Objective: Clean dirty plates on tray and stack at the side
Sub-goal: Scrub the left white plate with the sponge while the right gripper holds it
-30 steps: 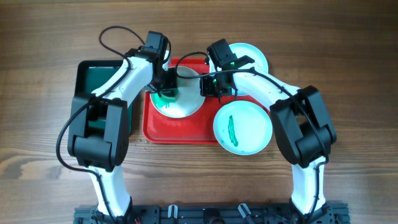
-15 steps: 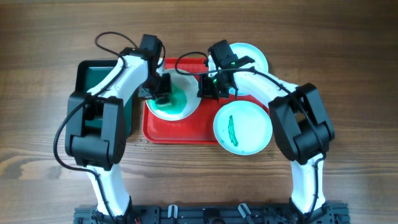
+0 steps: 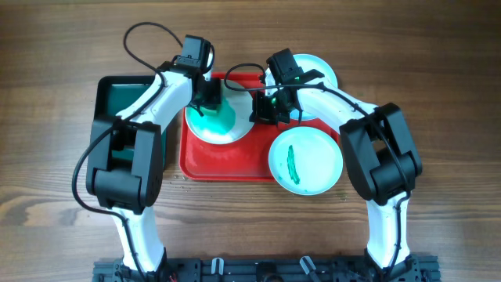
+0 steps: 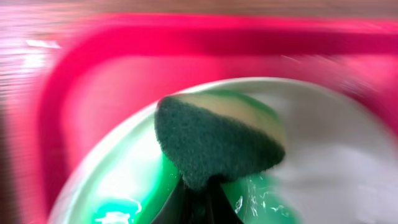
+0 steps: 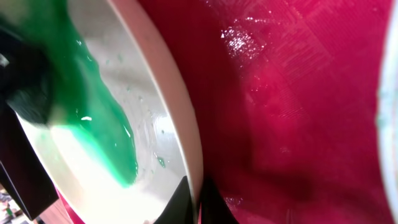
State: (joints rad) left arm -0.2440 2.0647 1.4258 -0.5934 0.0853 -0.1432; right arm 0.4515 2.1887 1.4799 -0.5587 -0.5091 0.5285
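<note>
A white plate [image 3: 235, 135] smeared with green lies on the red tray [image 3: 205, 167]. My left gripper [image 3: 210, 100] is shut on a green sponge [image 4: 217, 144] and presses it on the plate [image 4: 336, 155]. My right gripper [image 3: 261, 110] is shut on the plate's right rim [image 5: 180, 134]. A pale aqua plate [image 3: 307, 160] with a green smear overlaps the tray's right edge. Another pale aqua plate [image 3: 321, 69] lies behind the right arm, partly on the tray.
A dark green tray [image 3: 117, 98] lies left of the red tray, partly under the left arm. The red tray floor [image 5: 298, 112] is wet. Wooden table [image 3: 438, 94] surrounds everything.
My left gripper swept the sponge left across the white plate, then back up and right. The green smear has spread over the plate's left half. The right gripper has stayed on the rim.
</note>
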